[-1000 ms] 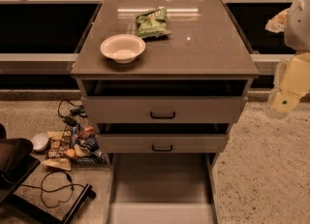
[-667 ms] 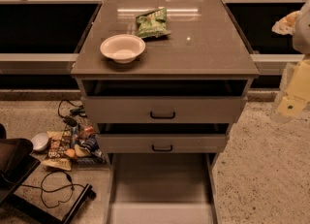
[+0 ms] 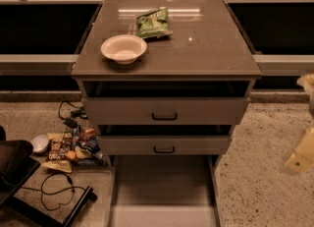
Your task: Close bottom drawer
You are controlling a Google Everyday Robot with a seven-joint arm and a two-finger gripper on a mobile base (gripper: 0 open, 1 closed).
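Note:
The grey-beige cabinet (image 3: 167, 49) has three drawers. The bottom drawer (image 3: 164, 186) is pulled far out toward me, showing its bare inside. Its front panel (image 3: 164, 217) lies at the lower frame edge and its handle is out of view. The mid-sized drawer (image 3: 164, 145) and the tall top drawer (image 3: 164, 110) each stand slightly out, with black bar handles. My gripper (image 3: 300, 156) shows as a pale yellowish shape at the right edge, right of the cabinet and level with the lower drawers, touching nothing.
A white bowl (image 3: 123, 49) and a green snack bag (image 3: 153, 23) sit on the cabinet top. Snack packets (image 3: 68, 148), cables (image 3: 56, 191) and a dark object (image 3: 14, 164) lie on the speckled floor at left. A railing (image 3: 39, 64) runs behind.
My gripper has moved down and to the right, now partly past the right frame edge. The drawers have not moved.

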